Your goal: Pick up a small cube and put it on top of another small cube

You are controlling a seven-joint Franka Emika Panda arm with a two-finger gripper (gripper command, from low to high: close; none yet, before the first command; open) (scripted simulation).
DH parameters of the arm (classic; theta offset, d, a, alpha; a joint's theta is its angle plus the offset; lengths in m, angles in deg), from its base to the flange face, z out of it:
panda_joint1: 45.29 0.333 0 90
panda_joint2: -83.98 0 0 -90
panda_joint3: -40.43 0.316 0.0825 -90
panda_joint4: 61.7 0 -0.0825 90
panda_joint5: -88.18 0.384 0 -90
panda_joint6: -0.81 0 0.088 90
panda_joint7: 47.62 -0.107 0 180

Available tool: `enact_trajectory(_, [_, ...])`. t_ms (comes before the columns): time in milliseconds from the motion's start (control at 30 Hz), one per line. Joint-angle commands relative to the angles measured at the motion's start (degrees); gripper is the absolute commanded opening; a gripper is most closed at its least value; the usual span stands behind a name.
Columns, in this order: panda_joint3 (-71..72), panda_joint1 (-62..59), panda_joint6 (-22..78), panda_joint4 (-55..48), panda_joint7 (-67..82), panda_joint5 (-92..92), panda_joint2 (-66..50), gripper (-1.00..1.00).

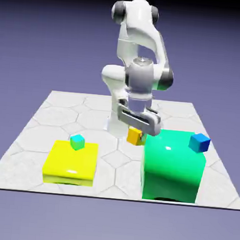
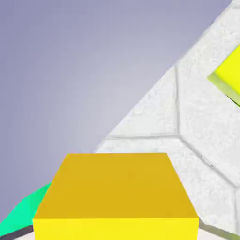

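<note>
Gripping tiny yellow-orange cube (image 1: 135,136), claw (image 1: 136,128) closed on it, flat faces, sharp edges, lifted off table (image 1: 50,116).

My claw (image 1: 136,129) hung above the table (image 1: 40,120), shut on the small cube (image 1: 135,136), clear of the tiles beneath. Just beside it at three o'clock in the exterior view rose the big green block (image 1: 171,167), its top about level with my load, its near edge almost touching it. A tiny blue cube (image 1: 199,143) sat on that block's far right corner. At eight o'clock, well apart, lay the low yellow block (image 1: 71,163) with a tiny cyan cube (image 1: 77,142) on top. Between the two blocks ran an open lane of bare tile. The hand view showed open tile ahead.
</note>
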Motion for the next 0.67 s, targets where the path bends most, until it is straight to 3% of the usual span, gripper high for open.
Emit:
enact_trajectory(0, [1.79,-0.34,1.94,-2.05,-2.56,0.41,-0.87,-1.00])
enact_trajectory(300, [19.40,-2.25,19.18,-19.26,-24.99,6.27,-10.33,-1.00])
enact_trajectory(367, [20.11,-1.92,19.40,-19.88,-26.10,5.78,-10.14,-1.00])
enact_trajectory(533, [19.24,1.47,9.11,-13.25,-28.20,2.20,-15.15,-1.00])
enact_trajectory(567, [19.24,1.47,9.11,-13.25,-28.20,2.20,-15.15,1.00])
enact_trajectory(633, [19.45,0.65,11.60,-14.85,-27.69,3.06,-13.94,1.00])
